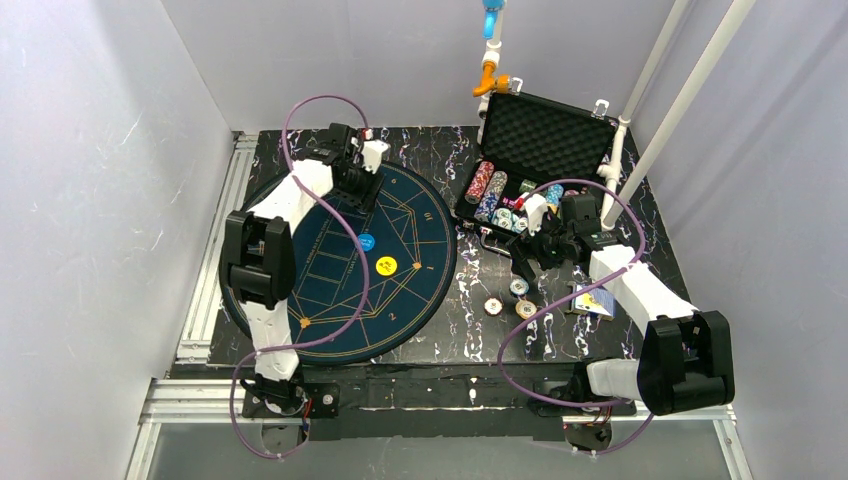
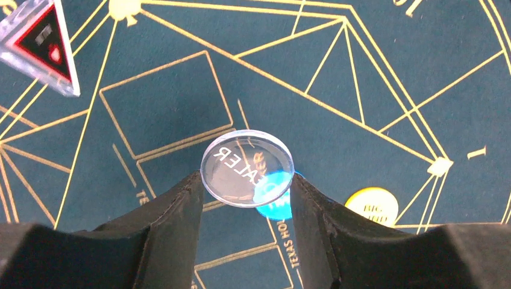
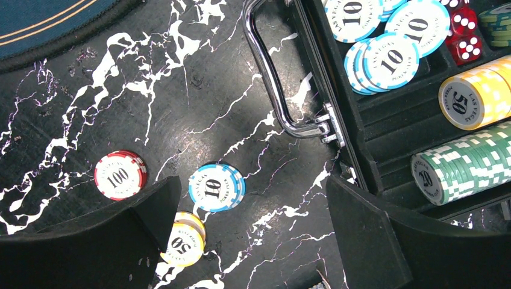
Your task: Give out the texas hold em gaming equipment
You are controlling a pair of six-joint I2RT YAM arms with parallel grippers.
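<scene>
My left gripper (image 2: 247, 180) is shut on a clear round dealer button (image 2: 247, 167) and holds it above the dark-blue mat (image 2: 373, 90). A blue button disc (image 2: 276, 206) and a yellow button disc (image 2: 372, 206) lie on the mat below it. In the top view my left gripper (image 1: 358, 188) is over the mat's far side. My right gripper (image 3: 253, 192) is open and empty over the table beside the case. A red 100 chip (image 3: 120, 174) stack, a blue 10 chip stack (image 3: 215, 187) and a yellow 50 chip stack (image 3: 182, 241) lie by its left finger.
The open black case (image 1: 540, 140) stands at the back right, with blue chips (image 3: 391, 57), yellow chips (image 3: 476, 99), green chips (image 3: 464, 165) and red dice (image 3: 464, 36). Its metal handle (image 3: 271, 78) juts toward the mat. Playing cards (image 1: 595, 300) lie by the right arm. A clear red-and-black triangle (image 2: 42, 45) lies on the mat.
</scene>
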